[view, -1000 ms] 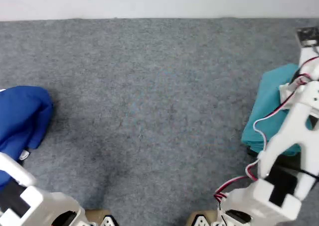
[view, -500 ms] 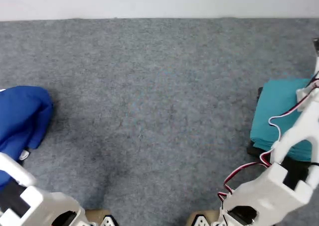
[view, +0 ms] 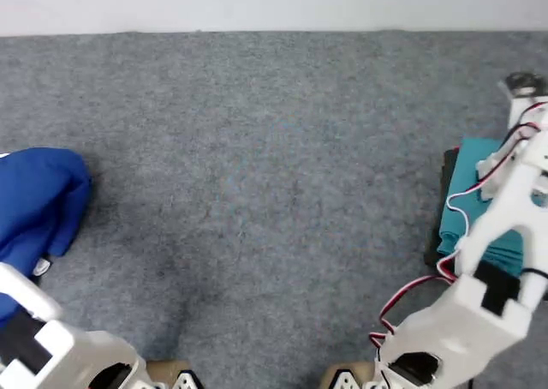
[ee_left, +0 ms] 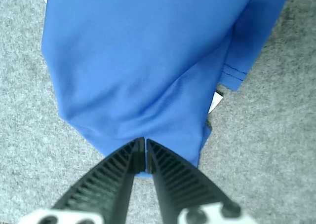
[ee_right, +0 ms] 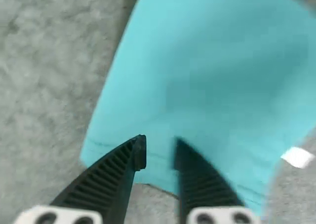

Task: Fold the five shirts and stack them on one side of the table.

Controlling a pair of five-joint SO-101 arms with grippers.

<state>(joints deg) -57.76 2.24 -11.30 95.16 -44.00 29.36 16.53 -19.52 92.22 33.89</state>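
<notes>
a crumpled bright blue fabric shirt point(view: 38, 196) is seen at the left edge of the grey carpet-like surface point(view: 257, 166). the left hand point(ee_left: 144, 147) is held low over it with its fingers pressed together, tips at the edge of the cloth; whether fabric is pinched cannot be told. a folded teal fabric shirt point(view: 473, 153) is laid on a dark folded garment point(view: 435, 235) at the right edge. the right hand point(ee_right: 159, 150) is held just above the teal shirt, fingers narrowly parted.

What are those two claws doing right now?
Left claw shut, tips over blue shirt. Right claw open above teal shirt. Teal shirt sits atop a dark one.
</notes>
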